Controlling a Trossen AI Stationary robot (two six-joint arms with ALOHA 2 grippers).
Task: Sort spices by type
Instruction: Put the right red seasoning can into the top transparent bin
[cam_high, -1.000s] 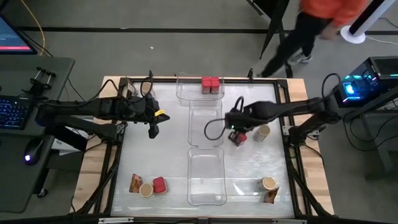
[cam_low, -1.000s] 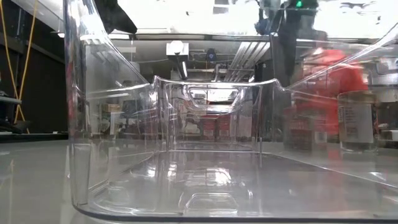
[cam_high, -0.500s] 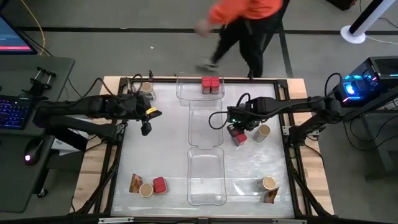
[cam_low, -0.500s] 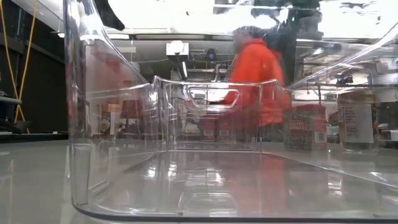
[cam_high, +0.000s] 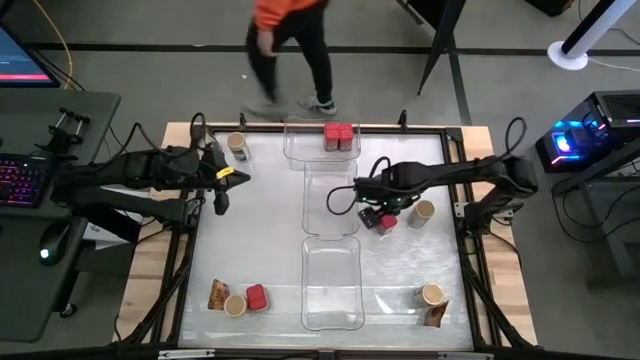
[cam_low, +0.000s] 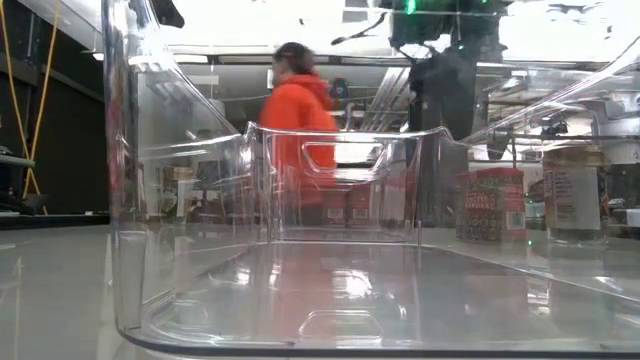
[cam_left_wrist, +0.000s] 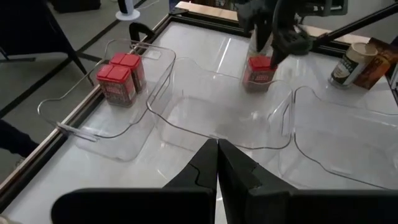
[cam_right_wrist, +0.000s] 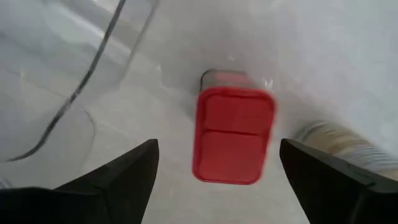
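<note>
The tabletop (cam_high: 260, 230) carries three clear trays in a column down its middle. The far tray (cam_high: 322, 146) already holds two red spice boxes (cam_high: 338, 136); the middle tray (cam_high: 330, 200) and the near tray (cam_high: 332, 285) appear empty.

The right arm reaches in from the right side, and the right end effector (cam_high: 380, 207) hangs directly above a red box (cam_right_wrist: 234, 135) that stands upright on the tabletop just right of the middle tray. In the right wrist view the two fingers stand wide apart, one on each side of the box lid, not touching it. The lid is slightly oblong, and its shorter side runs across the gap between the fingers, so closing would grip the box across its narrower width. A tan-topped jar (cam_high: 422, 213) stands just beside the box on its right.

The left end effector (cam_high: 221, 196) waits over the left part of the tabletop, fingers pressed together, well apart from the box. The right arm is therefore much the nearer.

Remaining spices: a jar (cam_high: 237, 144) at the far left; a packet (cam_high: 217, 296), jar (cam_high: 235, 305) and red box (cam_high: 256, 297) near left; a jar (cam_high: 431, 295) and packet (cam_high: 436, 315) near right.
</note>
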